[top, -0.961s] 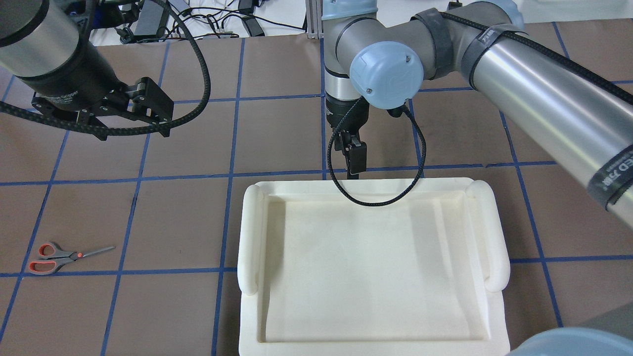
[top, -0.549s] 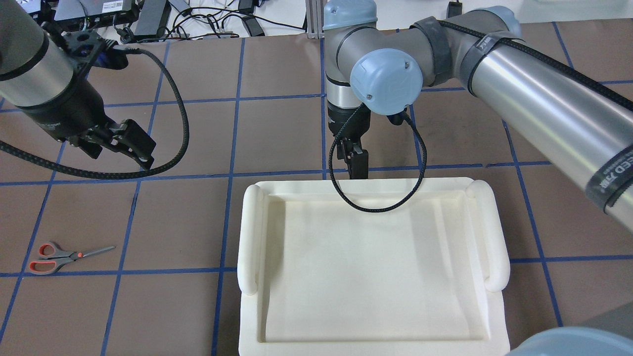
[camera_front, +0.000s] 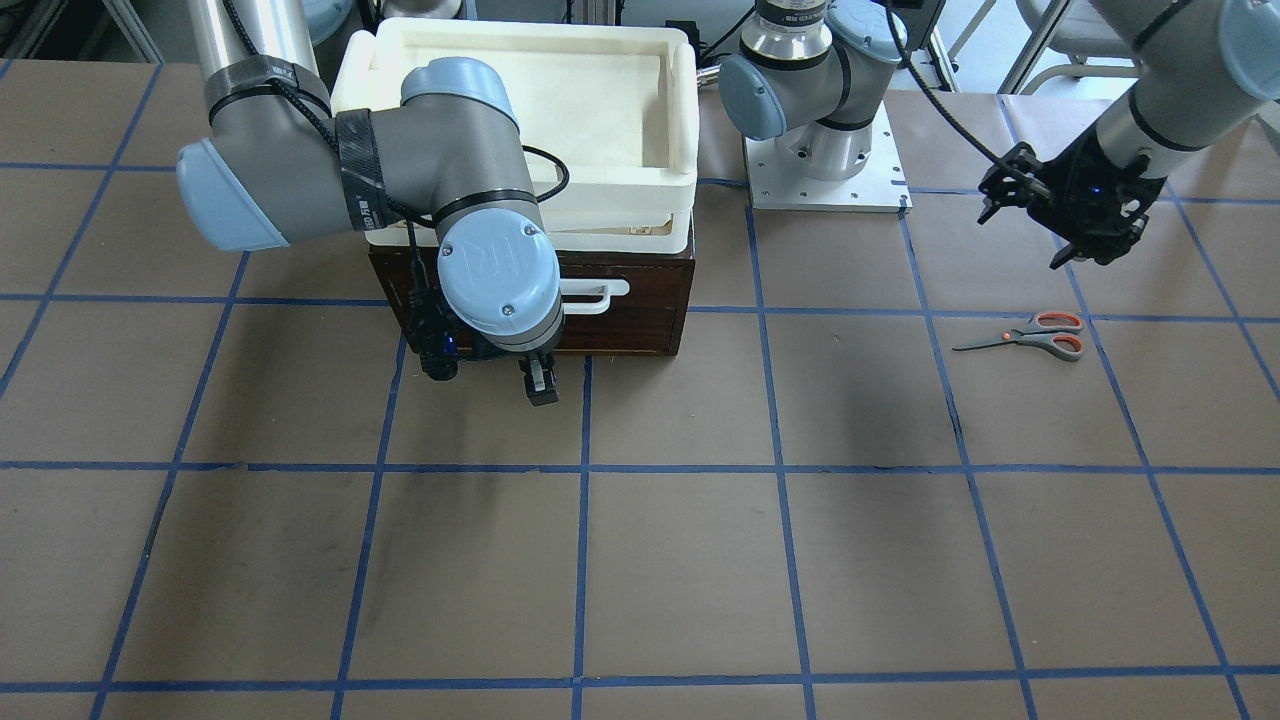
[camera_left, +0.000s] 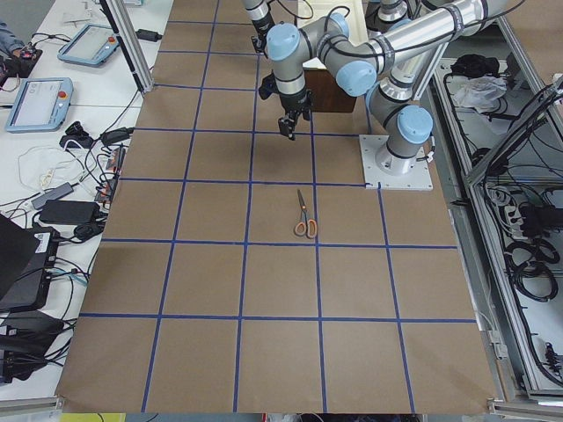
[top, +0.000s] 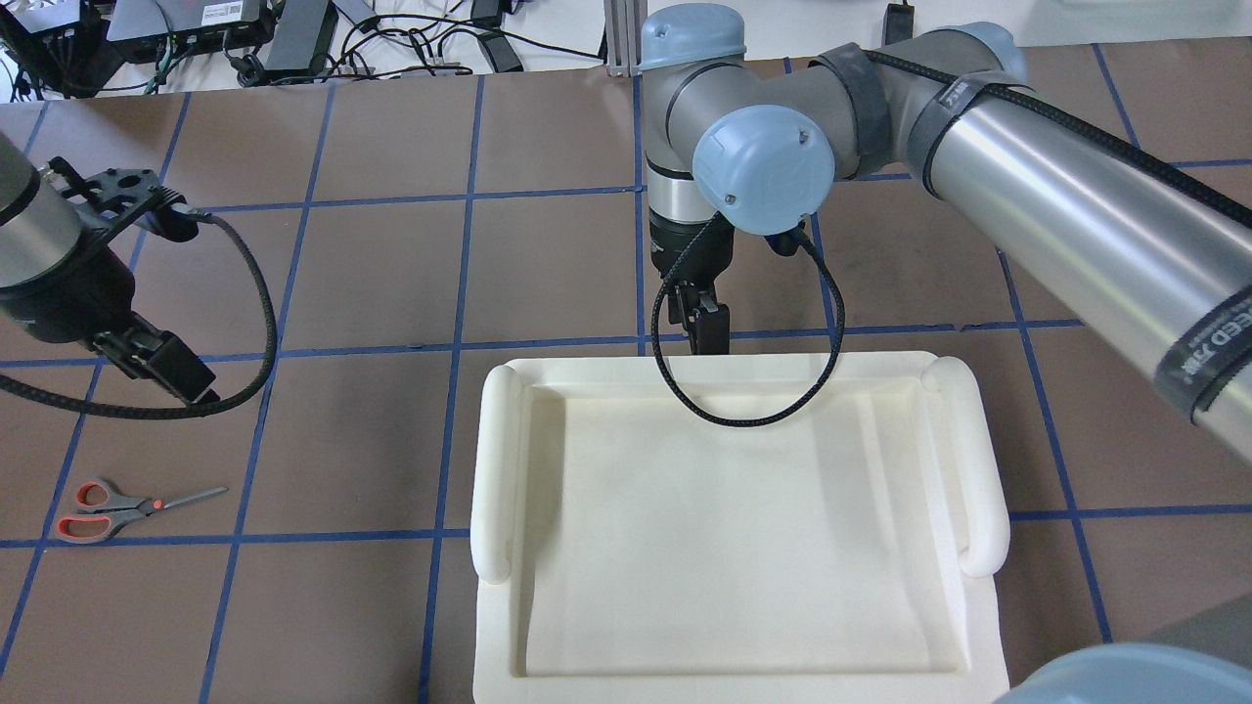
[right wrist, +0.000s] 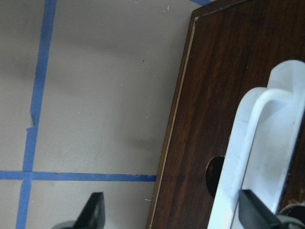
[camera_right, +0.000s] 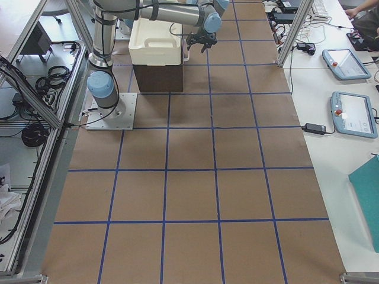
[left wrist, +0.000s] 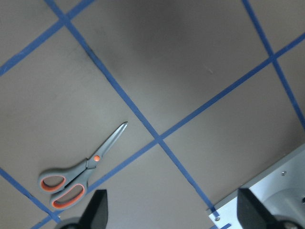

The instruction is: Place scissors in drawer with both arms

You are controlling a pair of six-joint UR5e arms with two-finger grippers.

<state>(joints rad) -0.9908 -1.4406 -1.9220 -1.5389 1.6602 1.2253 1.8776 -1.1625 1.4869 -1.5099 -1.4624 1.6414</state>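
Across brown-papered table [camera_front: 680, 560], gridded in blue tape, reading this as the opening approach: nothing being carried yet. Noting white foam tray [camera_front: 683, 100] resting on top and drawer [camera_front: 640, 322] sitting shut beneath it, dark front flush.

Hovering low before that front with right gripper [camera_front: 541, 385], close to white loop handle [camera_front: 590, 292]. Seeing its fingers spread wide in the wrist view, clasping nothing, with the loop showing beside one finger and apparently not being touched. Needing next to slip a finger through the loop, close on it, then pull straight outward.

Hanging off the table near the scissors [camera_front: 1030, 335] with left gripper [camera_front: 1085, 215], likewise gaping wide and empty. Needing to come down over them, set fingers across the grey handles or the pivot, and pinch.

Finding those scissors lying flat, blades together, on the robot's left side, well apart from the drawer and touching neither gripper.
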